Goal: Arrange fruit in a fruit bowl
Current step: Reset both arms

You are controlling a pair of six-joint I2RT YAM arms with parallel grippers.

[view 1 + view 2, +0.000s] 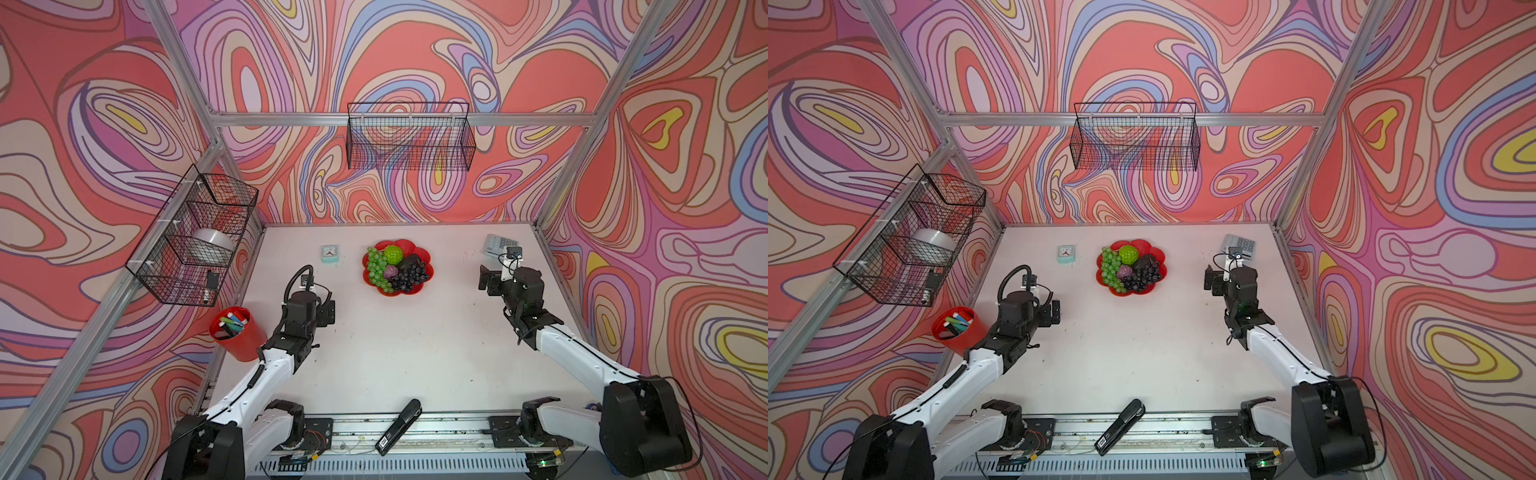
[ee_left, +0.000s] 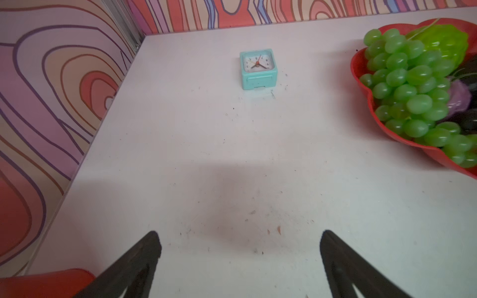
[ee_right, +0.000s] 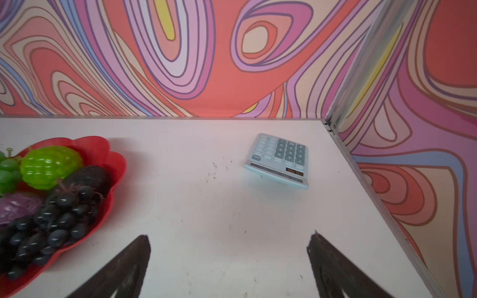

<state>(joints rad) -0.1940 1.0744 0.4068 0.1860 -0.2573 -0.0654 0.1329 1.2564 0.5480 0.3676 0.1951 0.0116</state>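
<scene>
A: Starting far left?
B: Red cup of markers (image 1: 245,347), upright at the left edge of the tabletop (image 1: 415,353). Just right of it, the left gripper (image 2: 240,236): spread wide, nothing in its grasp, poised over bare tabletop.
A: Past that gripper?
B: Small teal clock (image 1: 330,252), toward the far side, standing apart from everything else.
A: And the fruit?
B: All five pieces inside the fruit bowl (image 1: 419,248), mid-tabletop toward the far side. Green grape bunch (image 1: 376,266) down the left side, reaching the near rim. Bumpy lime-green ball (image 1: 392,253) at the back, touching those grapes. Small purple fruit (image 1: 390,272) in the middle. Black avocado (image 1: 409,262) right of the ball. Dark grape bunch (image 1: 409,277) at the front right, pressed against the avocado and the purple fruit.
A: Nearer the front?
B: Black stapler (image 1: 399,426) at the near edge, lying at an angle.
A: Right side?
B: Right gripper (image 3: 229,238): likewise spread wide, clasping nothing, over bare tabletop and well apart from the bowl. Pale blue calculator (image 1: 494,245) beyond it, near the far right corner.
</scene>
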